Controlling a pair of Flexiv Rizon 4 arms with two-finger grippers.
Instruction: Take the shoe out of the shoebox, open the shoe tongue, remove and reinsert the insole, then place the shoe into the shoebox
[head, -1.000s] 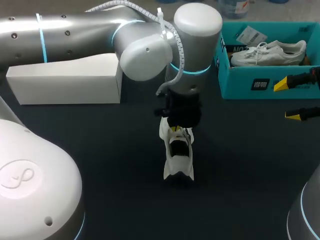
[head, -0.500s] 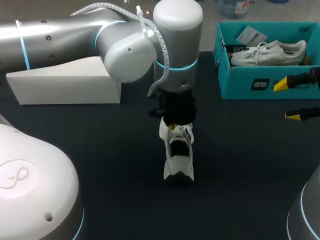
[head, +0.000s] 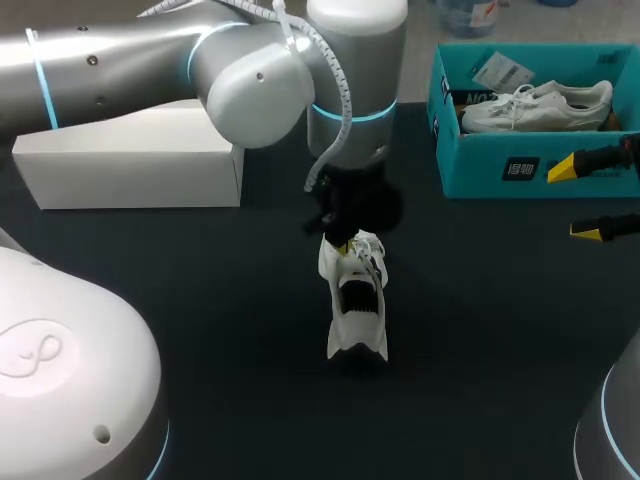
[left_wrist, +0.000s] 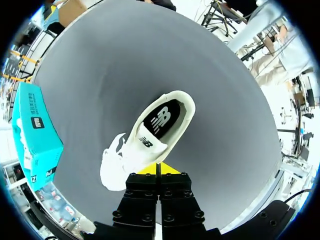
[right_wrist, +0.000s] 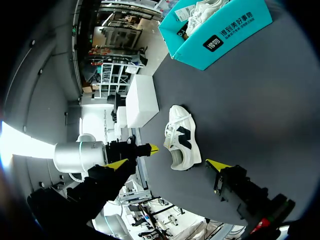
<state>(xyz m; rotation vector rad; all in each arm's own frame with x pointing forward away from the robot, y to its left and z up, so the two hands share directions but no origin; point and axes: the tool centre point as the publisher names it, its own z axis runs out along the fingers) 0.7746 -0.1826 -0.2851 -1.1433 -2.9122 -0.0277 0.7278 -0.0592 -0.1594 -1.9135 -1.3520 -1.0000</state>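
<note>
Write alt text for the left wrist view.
A white sneaker sits on the table just ahead of the shut left claw, its dark insole visible through the opening. A teal shoebox stands apart from it, near the table's edge.

Looking like a robotics lab in here

Left arm (head: 120, 60) and right arm (head: 615, 430), big silver ones with blue rings glowing, are sitting over a dark test table (head: 200, 300).
</note>
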